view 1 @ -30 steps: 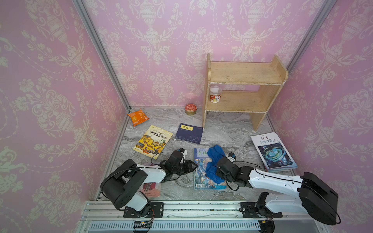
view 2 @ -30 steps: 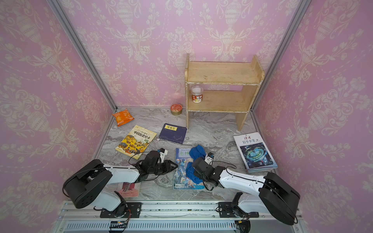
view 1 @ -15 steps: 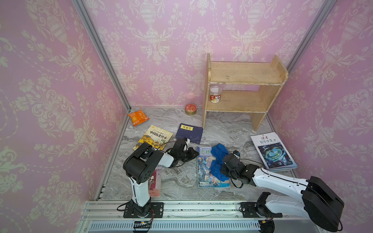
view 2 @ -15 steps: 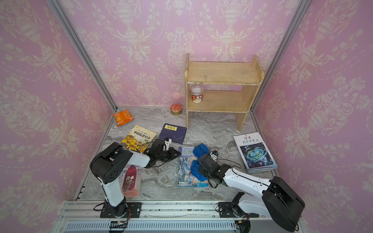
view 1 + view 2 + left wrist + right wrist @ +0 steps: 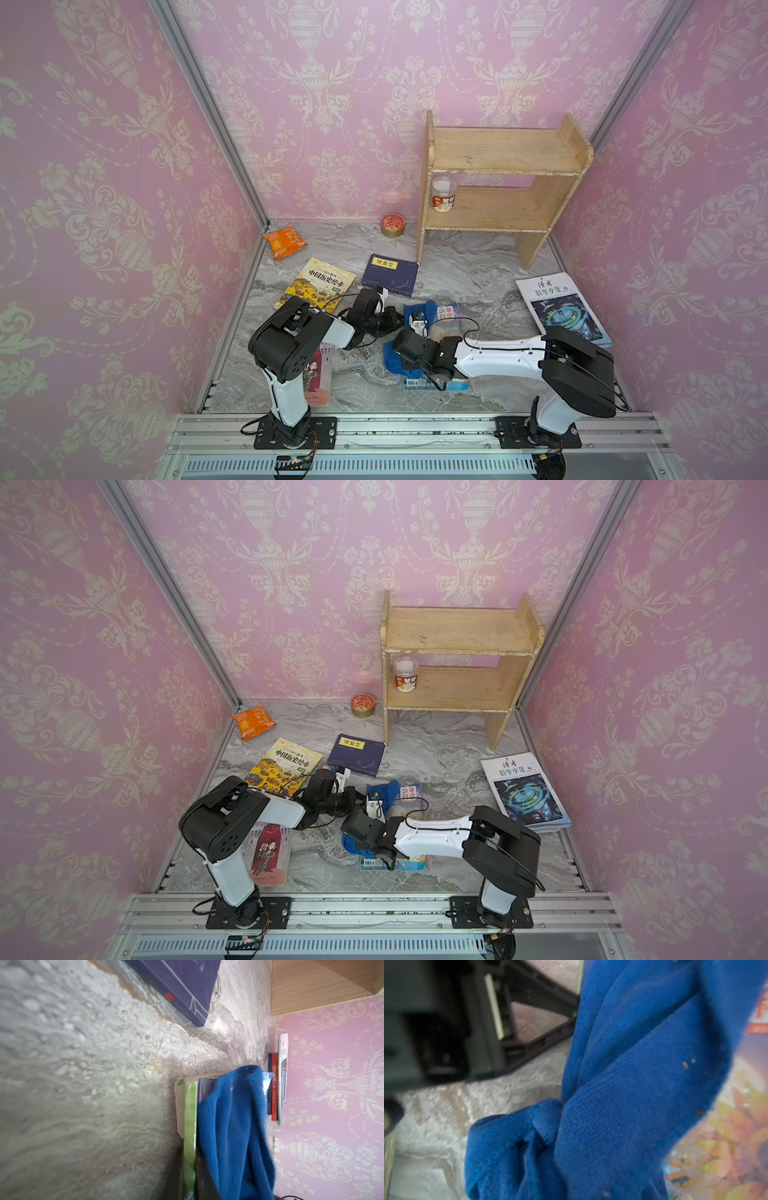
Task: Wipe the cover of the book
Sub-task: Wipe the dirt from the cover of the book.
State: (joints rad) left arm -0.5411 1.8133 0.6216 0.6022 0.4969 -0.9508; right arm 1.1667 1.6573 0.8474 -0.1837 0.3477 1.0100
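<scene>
Marble worktop (image 5: 469, 266) enclosed by pink-papered walls (image 5: 332, 104).
Book (image 5: 448, 312) lies at front centre; left hand (image 5: 395, 318) closed at its left edge, right hand (image 5: 401, 359) clamped on blue cloth (image 5: 633, 1084) on its cover; open marble toward the shelf (image 5: 498, 208).

Book: you have a thin, glossy book (image 5: 448, 312) with a blue pictured cover, red title characters at its far end and a barcode at its near end.
Book pose: it lies flat and closed on the table (image 5: 469, 266), near the front middle, long side running front to back; in the left wrist view its edge (image 5: 190, 1109) shows green.
Cloth: a deep blue plush cloth (image 5: 394, 362), bunched into long folds.
Cloth pose: it trails along the cover's left side, its far end on the cover's far left corner and its near end spilling onto the table.
Hidden: you cannot see the middle of either in both top views.
</scene>
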